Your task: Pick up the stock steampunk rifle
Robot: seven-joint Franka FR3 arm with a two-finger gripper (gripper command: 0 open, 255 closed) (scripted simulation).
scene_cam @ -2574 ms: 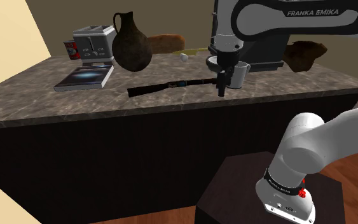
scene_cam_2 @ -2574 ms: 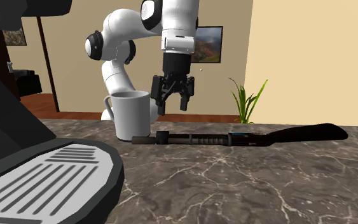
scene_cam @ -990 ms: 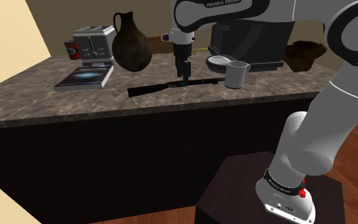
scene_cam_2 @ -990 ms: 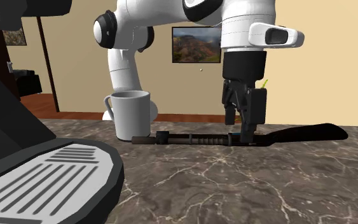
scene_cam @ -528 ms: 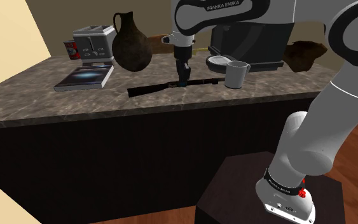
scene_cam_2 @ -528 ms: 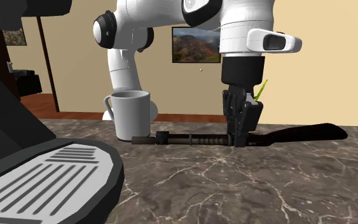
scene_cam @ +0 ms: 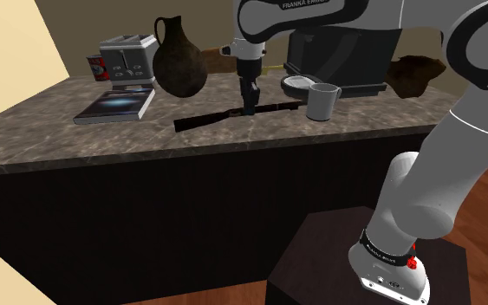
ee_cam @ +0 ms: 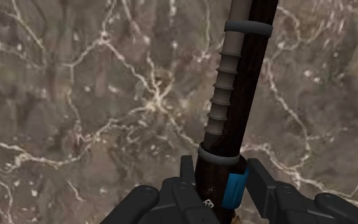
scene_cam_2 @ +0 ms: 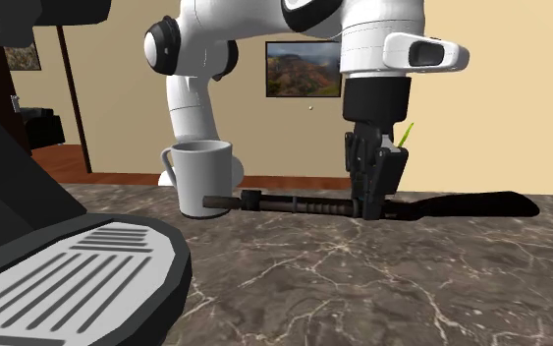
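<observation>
1. Arm pose. The arm [scene_cam: 458, 130] is raised from the stand [scene_cam: 320, 260] at 5 o'clock in the shoulder view. It is bent at a large elbow at 3 o'clock, and the forearm is carried level across the top of that view. The wrist is turned straight down, so the gripper [scene_cam: 249, 106] is held vertical over the desk [scene_cam: 146, 143]. In the second exterior view, the hand is seen descending plumb from 12 o'clock to the gripper [scene_cam_2: 370, 208].

2. Gripper state. In the wrist view, the gripper [ee_cam: 222, 177] is seen pinching the rifle [ee_cam: 241, 83]. One black finger is pressed against each flank, at a blue band [ee_cam: 234, 188] near mid-length.

3. Rifle position. In the shoulder view, the rifle [scene_cam: 207, 120] is laid almost level across the desk. The stock is directed to 8 o'clock of the gripper and the barrel to 3 o'clock. In the second exterior view, the rifle [scene_cam_2: 294, 204] is shown with the stock at 3 o'clock and the muzzle at 9 o'clock, overlapping the base of the grey mug [scene_cam_2: 203, 177]. Whether the rifle is touching the marbled desk [scene_cam_2: 362, 285] cannot be told.

4. Surroundings. A dark jug [scene_cam: 179, 59] is located at 10 o'clock of the gripper, and a book [scene_cam: 116, 104] at 9 o'clock.
</observation>
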